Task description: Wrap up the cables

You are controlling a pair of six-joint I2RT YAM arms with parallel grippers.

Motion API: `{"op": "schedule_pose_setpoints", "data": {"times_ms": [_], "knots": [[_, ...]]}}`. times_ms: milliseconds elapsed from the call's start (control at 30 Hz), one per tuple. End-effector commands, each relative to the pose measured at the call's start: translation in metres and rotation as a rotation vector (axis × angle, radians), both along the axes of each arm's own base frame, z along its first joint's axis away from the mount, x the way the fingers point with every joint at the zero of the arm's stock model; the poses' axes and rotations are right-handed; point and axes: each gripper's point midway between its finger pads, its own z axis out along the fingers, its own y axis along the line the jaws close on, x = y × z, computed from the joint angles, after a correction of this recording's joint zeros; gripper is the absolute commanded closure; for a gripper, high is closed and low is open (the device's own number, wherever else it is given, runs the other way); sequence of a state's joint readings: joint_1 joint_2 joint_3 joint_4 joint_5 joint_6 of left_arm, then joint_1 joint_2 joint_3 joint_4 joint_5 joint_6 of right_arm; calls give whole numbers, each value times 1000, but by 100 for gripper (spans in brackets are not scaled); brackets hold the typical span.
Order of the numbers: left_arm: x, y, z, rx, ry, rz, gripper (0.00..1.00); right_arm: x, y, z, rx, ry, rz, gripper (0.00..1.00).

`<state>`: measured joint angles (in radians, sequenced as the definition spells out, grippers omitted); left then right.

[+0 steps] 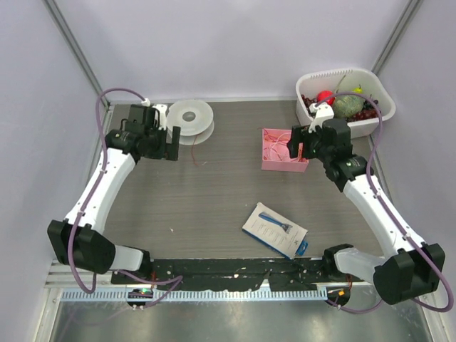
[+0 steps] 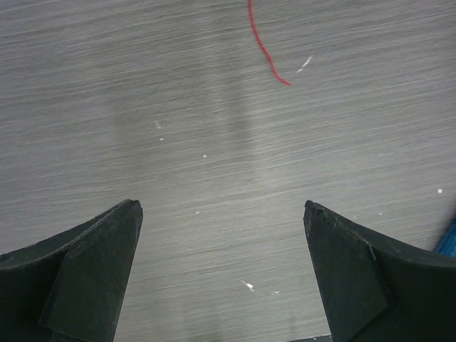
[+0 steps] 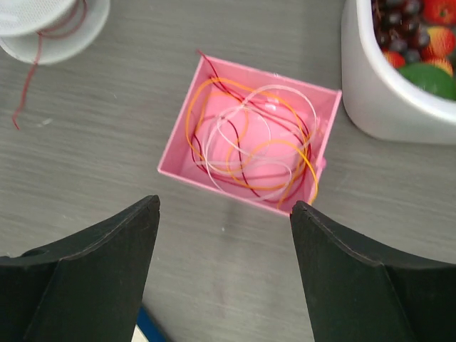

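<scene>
The cables [image 3: 242, 107] are thin orange, dark red and white strands looped loosely inside a small pink box [image 3: 214, 187], also seen in the top view as cables [image 1: 276, 146] in the pink box [image 1: 283, 167]. My right gripper [image 3: 224, 206] hangs open just in front of the box, nothing between its fingers; from above, the right gripper [image 1: 303, 146] is at the box's right side. A red wire end [image 2: 267, 53] trails on the table from a white spool [image 1: 191, 120]. My left gripper [image 2: 222, 205] is open and empty, and in the top view this left gripper [image 1: 172, 144] is beside the spool.
A white basket [image 1: 377, 89] holding fruit stands at the back right, close behind the right arm. A white and blue packet [image 1: 274, 229] lies near the table's front centre. The spool [image 3: 50, 25] shows at the right wrist view's top left.
</scene>
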<state>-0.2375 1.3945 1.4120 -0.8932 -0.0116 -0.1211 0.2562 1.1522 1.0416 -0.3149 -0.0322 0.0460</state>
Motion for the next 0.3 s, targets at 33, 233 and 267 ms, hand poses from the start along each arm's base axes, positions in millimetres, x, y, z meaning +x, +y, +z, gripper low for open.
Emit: {"op": "schedule_pose_setpoints", "data": {"times_ms": [33,233,267], "knots": [[-1,19,21,71,-159,28,0,-10,-8,13,-11,-74,5,21],[-2,23,23,80,-164,39,0,-5,-5,22,-2,-88,14,21],[-1,23,26,85,-174,34,0,-5,-4,23,-1,-91,15,21]]}}
